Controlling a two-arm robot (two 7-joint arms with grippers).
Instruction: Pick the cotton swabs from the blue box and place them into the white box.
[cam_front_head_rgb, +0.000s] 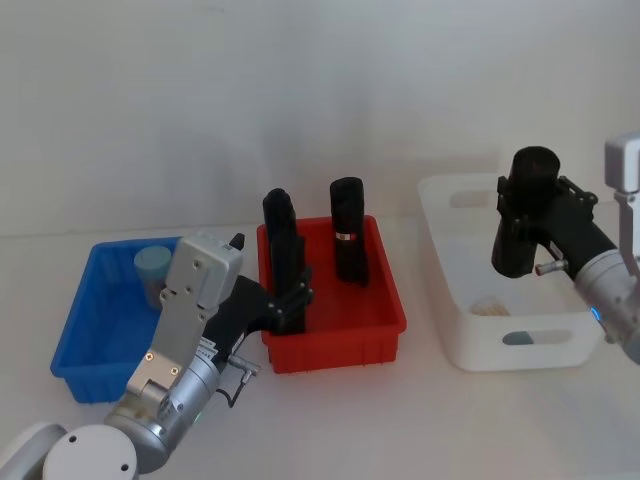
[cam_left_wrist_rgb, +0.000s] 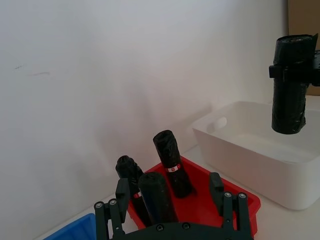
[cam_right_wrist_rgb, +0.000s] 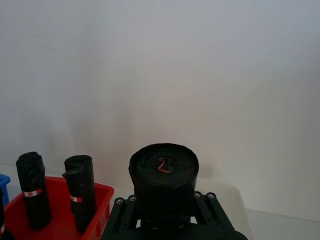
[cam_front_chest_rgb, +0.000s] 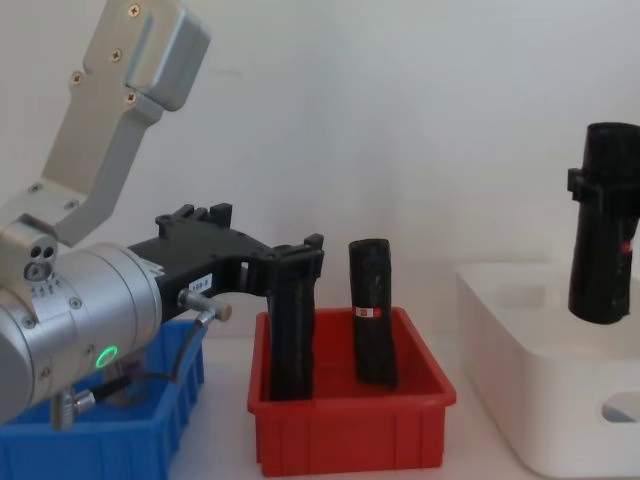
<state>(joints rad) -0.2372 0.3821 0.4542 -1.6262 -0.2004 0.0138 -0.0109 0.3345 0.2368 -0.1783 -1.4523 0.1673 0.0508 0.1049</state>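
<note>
At far left, the blue box (cam_front_head_rgb: 85, 335) holds one tub of cotton swabs (cam_front_head_rgb: 153, 272) near its back corner, behind the left arm. Just right of it, the left gripper (cam_front_head_rgb: 292, 298) reaches into the red bin (cam_front_head_rgb: 335, 335), its fingers open around an upright black roll (cam_front_head_rgb: 288, 262); two more black rolls stand there. At far right, the right gripper (cam_front_head_rgb: 520, 215) grips another black roll (cam_front_head_rgb: 526, 210) above the white box (cam_front_head_rgb: 480, 335). What looks like a swab tub lies on that box's floor.
</note>
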